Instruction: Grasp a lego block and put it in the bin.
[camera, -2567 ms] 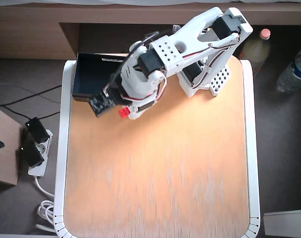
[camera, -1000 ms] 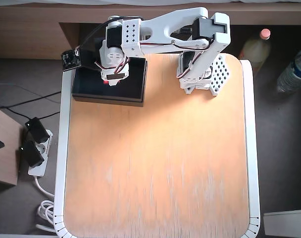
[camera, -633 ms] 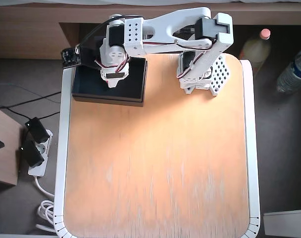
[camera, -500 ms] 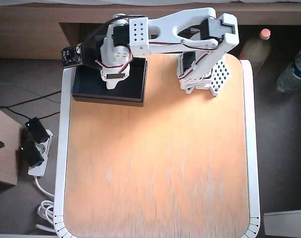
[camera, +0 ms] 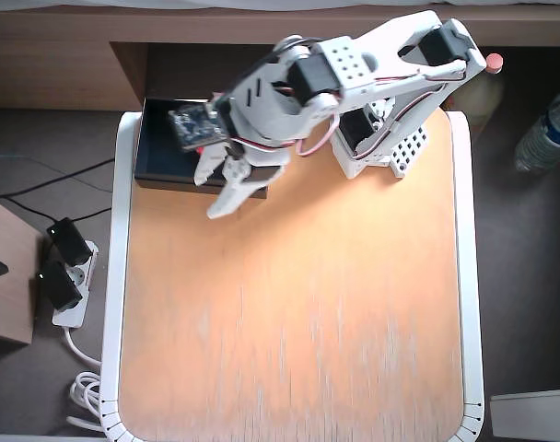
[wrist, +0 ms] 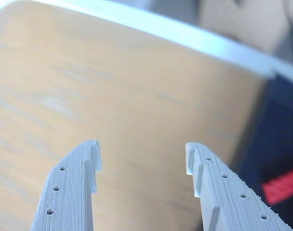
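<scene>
My gripper (wrist: pixel 142 151) is open and empty, its two white fingers spread over bare wooden table. In the wrist view the black bin (wrist: pixel 281 125) is at the right edge, and the red lego block (wrist: pixel 280 186) lies inside it. In the overhead view the bin (camera: pixel 160 152) sits at the table's top-left corner. The gripper (camera: pixel 223 189) is over the bin's near right corner and the table beside it. The arm covers that end of the bin, and the block is partly hidden there.
The arm's base (camera: pixel 381 138) stands at the back of the wooden table (camera: pixel 298 322), which has a white rim. A power strip with plugs (camera: pixel 64 276) lies on the floor to the left. A water bottle (camera: pixel 547 138) is off the table to the right.
</scene>
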### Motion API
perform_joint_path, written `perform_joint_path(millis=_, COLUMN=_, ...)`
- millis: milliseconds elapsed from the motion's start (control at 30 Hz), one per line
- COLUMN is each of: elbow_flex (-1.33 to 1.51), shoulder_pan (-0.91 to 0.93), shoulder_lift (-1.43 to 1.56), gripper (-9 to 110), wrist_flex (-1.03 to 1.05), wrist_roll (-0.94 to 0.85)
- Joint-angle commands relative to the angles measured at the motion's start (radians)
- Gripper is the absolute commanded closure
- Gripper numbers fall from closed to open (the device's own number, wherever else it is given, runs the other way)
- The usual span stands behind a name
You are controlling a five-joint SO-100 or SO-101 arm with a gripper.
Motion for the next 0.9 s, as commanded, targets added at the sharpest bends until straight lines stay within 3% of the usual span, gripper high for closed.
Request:
perform_joint_path(millis=0, elbow_flex=-0.137, shoulder_pan=-0.150, shoulder_lift=0.127, gripper=86, wrist_flex=0.017, wrist_roll=-0.015)
perform_joint_path(millis=133, elbow_flex=-0.137, shoulder_pan=-0.310, shoulder_lift=0.201, gripper=91, wrist_flex=0.072, wrist_roll=-0.029)
perform_joint_path(millis=233, elbow_flex=-0.137, shoulder_pan=-0.419, shoulder_lift=0.245, gripper=101, wrist_flex=0.114, wrist_roll=-0.032)
perform_joint_path(millis=533, elbow_flex=-0.098, shoulder_pan=-0.670, shoulder_lift=0.284, gripper=101, wrist_flex=0.238, wrist_roll=0.005)
perform_joint_path(millis=867, elbow_flex=0.285, shoulder_pan=-0.876, shoulder_lift=0.492, gripper=101, wrist_flex=0.184, wrist_roll=0.034)
